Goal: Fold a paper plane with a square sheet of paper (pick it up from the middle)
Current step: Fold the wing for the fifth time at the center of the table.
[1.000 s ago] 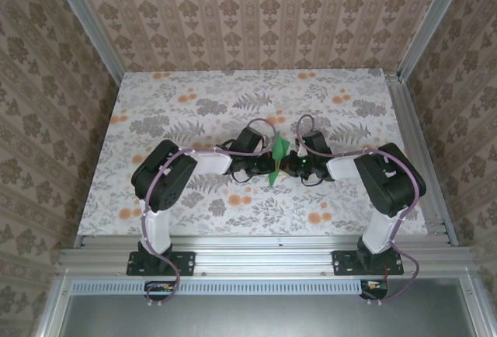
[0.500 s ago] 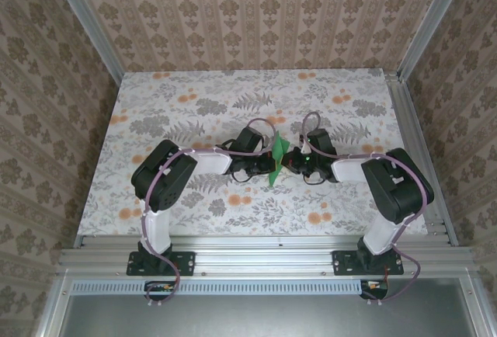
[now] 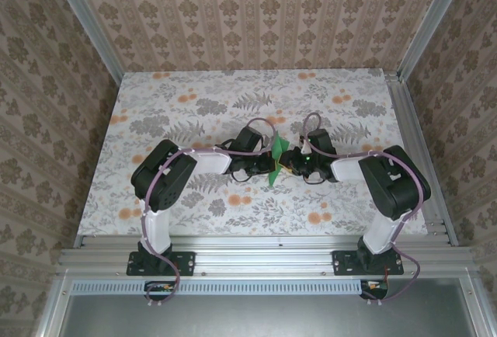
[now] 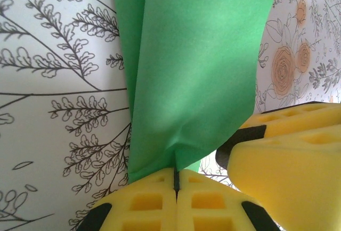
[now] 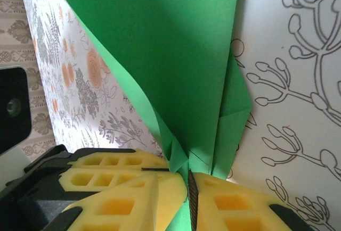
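Patterned wallpaper walls (image 3: 256,11) enclose a floral surface (image 3: 178,96), with an aluminium frame (image 3: 264,255) along its near edge. From above, the left arm (image 3: 167,178) and the right arm (image 3: 388,182) bend inward, and their wrists meet head-on near the middle of the surface. Between them the green paper (image 3: 277,152) stands up as a narrow creased strip, its ends pointing towards the far and near edges. It is too small in this view to show whether either gripper holds it.

The wrist cameras show that. In the left wrist view, the left gripper (image 4: 176,180) has its yellow pads pressed tight together, and the paper's bunched lower edge is pinched in the seam between them. The sheet fans upward from there, clear of the surface behind it. Yellow fingers (image 4: 287,172) of the right gripper come in from the right of that view, just beside the paper's edge.

In the right wrist view, the right gripper (image 5: 192,188) has its pads apart, with a clear gap between them. The paper runs down into that gap, but the pads are not pressing on it. This view alone shows the layering: several overlapped folds and a small pointed flap (image 5: 234,114) on the right side.
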{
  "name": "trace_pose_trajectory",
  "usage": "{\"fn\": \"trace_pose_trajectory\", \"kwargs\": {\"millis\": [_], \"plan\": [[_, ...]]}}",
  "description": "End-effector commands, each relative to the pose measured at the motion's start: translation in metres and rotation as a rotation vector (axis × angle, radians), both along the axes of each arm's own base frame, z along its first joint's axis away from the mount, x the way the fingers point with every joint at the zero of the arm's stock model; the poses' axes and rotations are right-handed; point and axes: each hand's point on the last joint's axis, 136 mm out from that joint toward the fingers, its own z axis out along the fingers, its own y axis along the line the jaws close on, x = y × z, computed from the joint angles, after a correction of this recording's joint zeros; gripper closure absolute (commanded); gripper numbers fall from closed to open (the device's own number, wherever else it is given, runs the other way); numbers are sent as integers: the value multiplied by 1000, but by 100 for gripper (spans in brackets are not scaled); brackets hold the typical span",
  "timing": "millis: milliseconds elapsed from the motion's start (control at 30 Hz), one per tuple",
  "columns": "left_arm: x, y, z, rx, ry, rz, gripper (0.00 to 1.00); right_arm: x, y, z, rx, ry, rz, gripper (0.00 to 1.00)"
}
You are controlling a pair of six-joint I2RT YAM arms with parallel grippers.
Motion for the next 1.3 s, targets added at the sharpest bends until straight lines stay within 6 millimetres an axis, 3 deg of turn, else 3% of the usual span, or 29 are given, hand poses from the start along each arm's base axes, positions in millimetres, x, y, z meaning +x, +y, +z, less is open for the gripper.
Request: {"fn": "trace_pose_trajectory", "kwargs": {"millis": [0, 333, 733, 1067, 1267], "plan": [[1, -3, 2, -5, -13, -31, 100, 7, 7, 4, 39, -5, 16, 75], [0, -8, 5, 3, -26, -72, 100, 7, 12, -4, 67, 13, 27, 74], [-3, -9, 5, 39, -44, -121, 100, 12, 16, 11, 154, 1, 9, 75], [-4, -14, 11, 23, -72, -159, 100, 14, 17, 0, 175, 30, -5, 75], [-7, -15, 13, 26, -89, -192, 100, 14, 12, -3, 189, 38, -27, 80]]}}
